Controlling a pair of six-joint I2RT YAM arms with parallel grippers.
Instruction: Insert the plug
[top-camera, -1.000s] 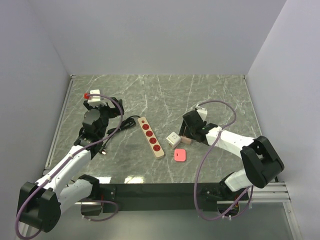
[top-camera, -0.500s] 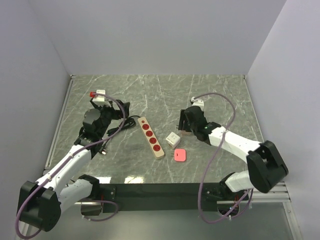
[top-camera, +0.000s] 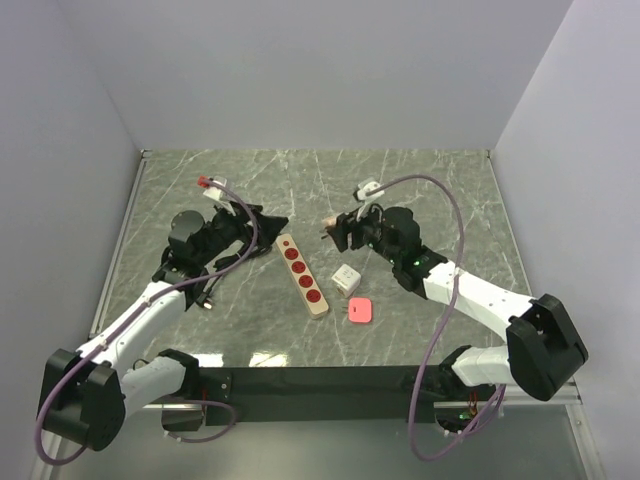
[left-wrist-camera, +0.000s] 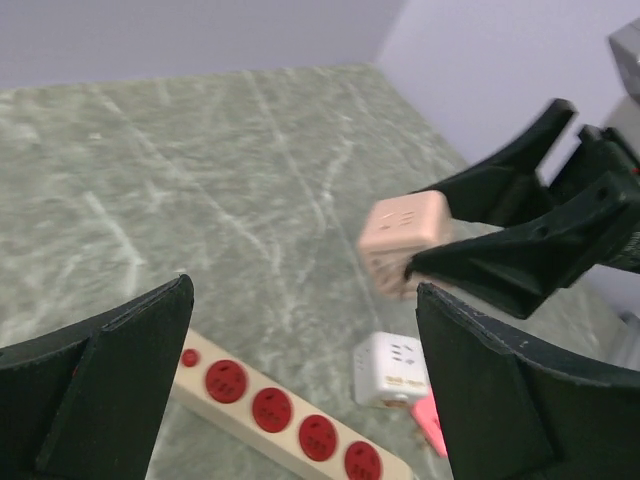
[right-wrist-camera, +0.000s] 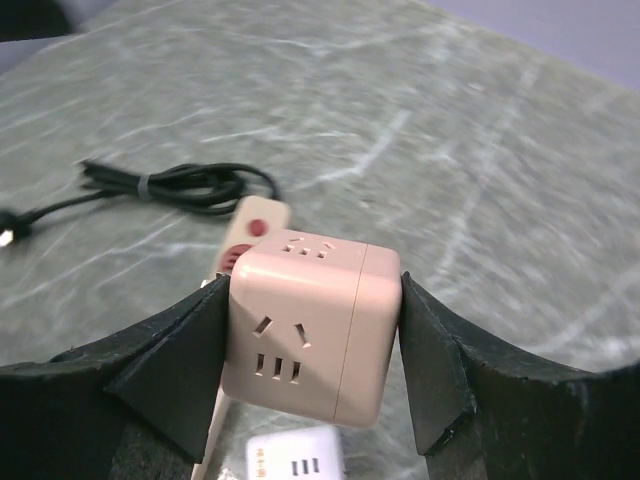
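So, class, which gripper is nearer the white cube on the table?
Right. The right gripper, holding the pink cube, hovers just beyond the white cube; the left gripper, open, is across the power strip.

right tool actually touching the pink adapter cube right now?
Touching. Right wrist view: the right tool has both fingers pressed flat against opposite sides of the pink adapter cube, no gap.

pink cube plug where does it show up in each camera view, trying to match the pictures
Top external: the pink cube plug is just above centre, in the right gripper, right of the power strip.
Left wrist: right of centre, blurred, held above the power strip.
Right wrist: centre foreground, with the power strip behind its left side.
Shared landmark: the power strip with red sockets.
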